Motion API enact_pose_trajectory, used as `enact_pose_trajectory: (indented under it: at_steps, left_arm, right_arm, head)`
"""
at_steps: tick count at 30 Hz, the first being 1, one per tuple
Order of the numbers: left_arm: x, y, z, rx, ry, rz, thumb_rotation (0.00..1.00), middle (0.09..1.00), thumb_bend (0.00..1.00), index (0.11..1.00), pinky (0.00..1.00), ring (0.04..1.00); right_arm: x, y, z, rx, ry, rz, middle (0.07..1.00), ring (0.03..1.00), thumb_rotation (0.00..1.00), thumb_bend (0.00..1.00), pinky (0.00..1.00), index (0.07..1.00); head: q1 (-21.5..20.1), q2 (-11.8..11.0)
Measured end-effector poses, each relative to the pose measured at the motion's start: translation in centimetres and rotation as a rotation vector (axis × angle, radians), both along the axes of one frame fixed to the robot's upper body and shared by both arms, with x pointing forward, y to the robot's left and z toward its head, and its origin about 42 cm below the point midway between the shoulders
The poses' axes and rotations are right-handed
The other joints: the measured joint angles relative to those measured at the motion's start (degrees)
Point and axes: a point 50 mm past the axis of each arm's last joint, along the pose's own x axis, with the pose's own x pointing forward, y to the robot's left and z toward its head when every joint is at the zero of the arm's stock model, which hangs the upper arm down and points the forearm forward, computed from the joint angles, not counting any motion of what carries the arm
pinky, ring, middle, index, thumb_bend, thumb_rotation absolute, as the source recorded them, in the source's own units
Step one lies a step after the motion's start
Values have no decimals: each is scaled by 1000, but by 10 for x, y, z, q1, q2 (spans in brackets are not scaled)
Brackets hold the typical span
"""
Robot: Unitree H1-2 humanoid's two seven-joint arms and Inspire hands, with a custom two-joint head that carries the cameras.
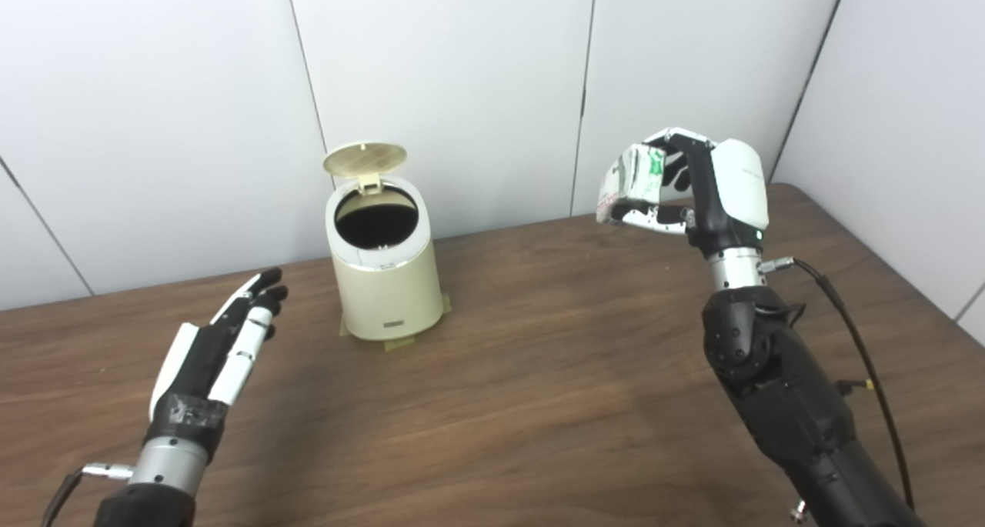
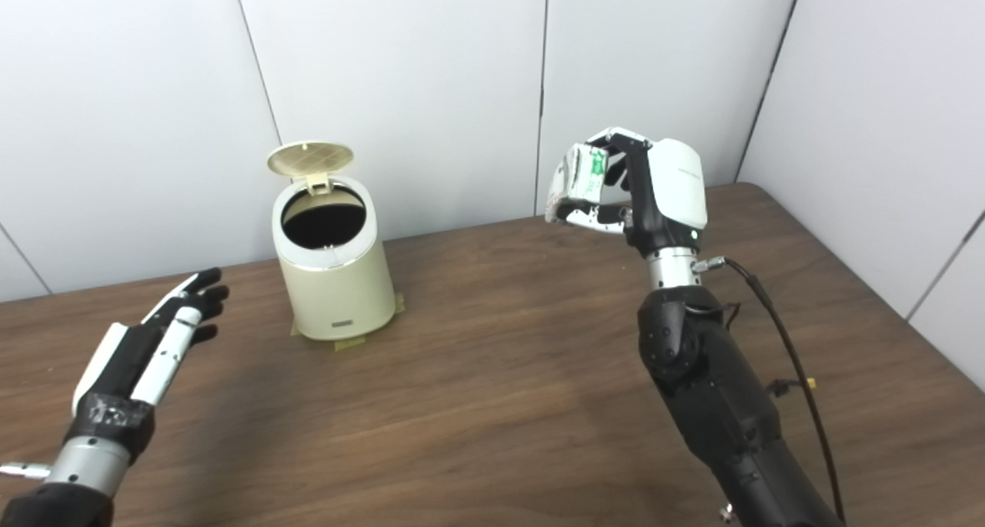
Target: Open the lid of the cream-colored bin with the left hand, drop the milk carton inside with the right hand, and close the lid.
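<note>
cream-colored bin (image 1: 382,269) near the bench's (image 1: 539,373) back edge, lid (image 1: 365,158) up. milk carton (image 1: 632,182) clenched in right hand (image 1: 696,192), raised well right of the opening; left hand (image 1: 231,335) released, empty. risks: dropping short, clipping the rim, knocking the lid shut.

The cream-colored bin (image 1: 382,281) stands upright on the desk (image 1: 539,373), a small round tapered can with tape at its base. Its lid (image 1: 365,159) is flipped up, standing open at the back rim, and the dark interior shows. The milk carton (image 1: 632,181), white with green print and crumpled, is up in the air, well right of the bin, clasped in the right hand (image 1: 692,188).
</note>
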Motion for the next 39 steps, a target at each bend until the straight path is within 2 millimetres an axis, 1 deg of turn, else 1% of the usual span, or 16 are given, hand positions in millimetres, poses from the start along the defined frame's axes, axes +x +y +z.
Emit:
enact_pose_trajectory:
  at_steps: [1, 3, 5, 8, 9, 11, 13, 15, 17, 21, 25, 28, 32, 36, 38, 39]
  left_arm:
    - [-1, -1, -1, 5, 1, 0, 923, 912, 320, 924, 894, 910]
    - [-2, -2, -3, 12, 7, 1, 933, 910, 325, 927, 888, 899]
    - [-4, -4, -5, 5, 12, 3, 926, 924, 317, 938, 879, 907]
    - [-7, -9, -10, -15, 24, 6, 894, 922, 320, 938, 878, 914]
    - [-8, -10, -11, -21, 27, 10, 888, 921, 330, 938, 880, 914]
    - [-10, -14, -14, -32, 32, 15, 887, 922, 345, 943, 895, 919]
    - [-11, -17, -16, -32, 36, 17, 890, 917, 357, 945, 883, 911]
    - [-13, -18, -18, -19, 36, 27, 892, 909, 364, 943, 870, 904]
    - [-13, -21, -19, -24, 37, 33, 893, 905, 366, 941, 878, 907]
    - [-16, -30, -22, -52, 42, 37, 886, 907, 369, 942, 874, 906]
    - [-19, -31, -25, -58, 50, 41, 901, 913, 380, 950, 878, 919]
    - [-21, -30, -26, -47, 51, 50, 922, 909, 382, 949, 902, 921]
    - [-23, -31, -25, -39, 46, 53, 933, 908, 377, 952, 888, 923]
    - [-24, -35, -25, -51, 44, 55, 922, 908, 376, 950, 875, 922]
    - [-24, -36, -25, -57, 45, 57, 926, 905, 375, 946, 897, 922]
    - [-24, -36, -25, -56, 45, 59, 928, 903, 377, 945, 924, 926]
  right_arm:
    - [0, 8, 2, -5, -5, 25, 506, 396, 0, 495, 313, 524]
    - [2, 24, 6, 4, -19, 87, 506, 398, 0, 495, 313, 532]
    - [3, 38, 12, 18, -24, 132, 513, 403, 0, 494, 315, 541]
    - [6, 59, 24, -1, -28, 203, 521, 410, 0, 494, 308, 535]
    - [8, 65, 27, -9, -34, 223, 522, 408, 0, 494, 304, 535]
    - [11, 75, 34, -19, -52, 251, 514, 402, 0, 495, 314, 532]
    - [13, 81, 39, -28, -68, 274, 506, 392, 0, 496, 325, 530]
    - [16, 92, 45, -25, -74, 301, 505, 387, 0, 495, 327, 532]
    - [20, 104, 50, -28, -78, 334, 505, 386, 0, 495, 329, 528]
    - [35, 124, 51, -38, -60, 380, 508, 393, 0, 496, 324, 516]
    - [48, 134, 46, -55, -35, 408, 507, 392, 0, 495, 313, 520]
    - [54, 139, 42, -61, -18, 423, 505, 389, 0, 494, 310, 527]
    - [61, 142, 37, -61, 11, 423, 507, 393, 0, 494, 312, 530]
    - [70, 146, 32, -50, 47, 424, 508, 392, 0, 493, 310, 533]
    - [71, 149, 29, -51, 53, 426, 506, 389, 0, 493, 311, 534]
    - [71, 152, 28, -51, 55, 429, 505, 388, 0, 493, 313, 534]
  head:
    - [4, 0]
    - [24, -3]
    - [37, -5]
    - [59, -10]
    - [59, -10]
    - [67, -11]
    - [81, -12]
    - [90, -15]
    - [98, -16]
    - [107, -16]
    - [118, -18]
    - [127, -17]
    - [142, -14]
    - [147, -12]
    - [147, -11]
    - [148, -10]
